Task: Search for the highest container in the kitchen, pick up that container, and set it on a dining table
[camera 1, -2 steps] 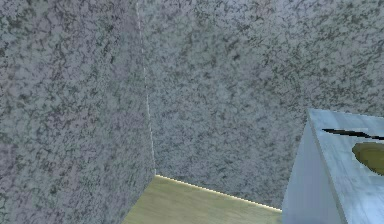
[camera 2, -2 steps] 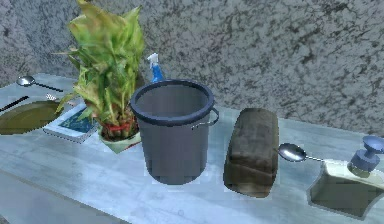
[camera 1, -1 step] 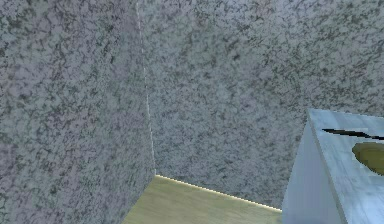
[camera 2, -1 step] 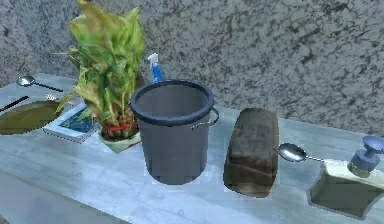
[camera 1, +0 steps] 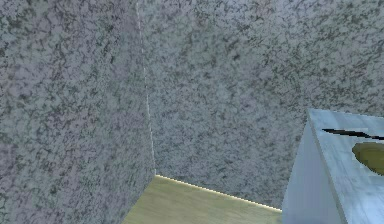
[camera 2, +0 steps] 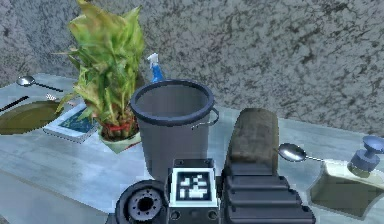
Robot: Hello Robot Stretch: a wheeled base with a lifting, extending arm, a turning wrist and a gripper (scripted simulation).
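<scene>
Speckled grey walls [camera 1: 230,90] back a pale tabletop [camera 2: 60,165]. I see the tall grey pot [camera 2: 172,125] standing mid-tabletop, between a potted plant [camera 2: 108,70] and a bread loaf [camera 2: 252,140]. My claw [camera 2: 141,204] shows just below the pot; I cannot tell whether it holds anything. A spoon [camera 2: 292,152] lies right of the loaf.

gripper [camera 2: 141,206] sits left of the dark arm [camera 2: 262,192].

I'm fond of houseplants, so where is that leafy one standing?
In the arm side view's left half, the leafy plant stands on the grey counter, just left of the big dark pot, with a blue spray bottle behind it.
</scene>
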